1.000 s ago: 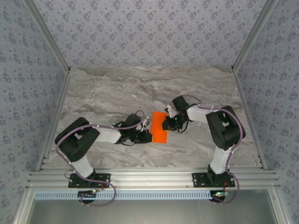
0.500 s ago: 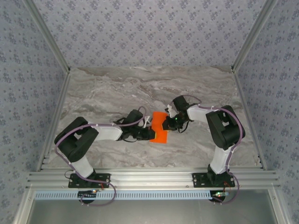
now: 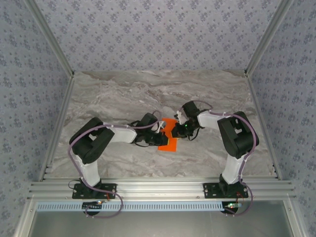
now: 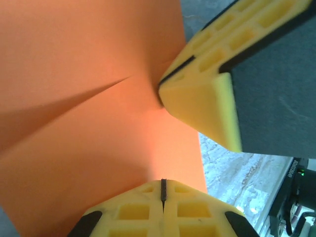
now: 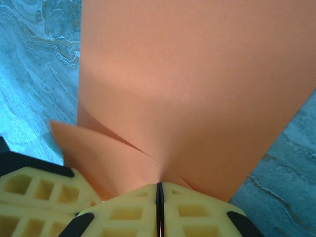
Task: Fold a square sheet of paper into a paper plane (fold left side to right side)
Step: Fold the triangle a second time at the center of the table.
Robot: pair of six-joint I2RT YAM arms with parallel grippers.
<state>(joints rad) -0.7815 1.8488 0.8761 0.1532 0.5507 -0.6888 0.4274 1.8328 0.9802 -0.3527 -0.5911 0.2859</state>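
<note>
- While both arms reach inward, left gripper [image 3: 160, 138] slides empty over the square sheet of paper [image 3: 170, 143] and right gripper pinches it (jaws closed).
- Left arm has swung rightward since a second ago.

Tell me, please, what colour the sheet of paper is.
The sheet of paper is plain bright orange, clearest in the right wrist view.

The square sheet of paper [image 5: 197, 74] runs off the right wrist view's top.
</note>
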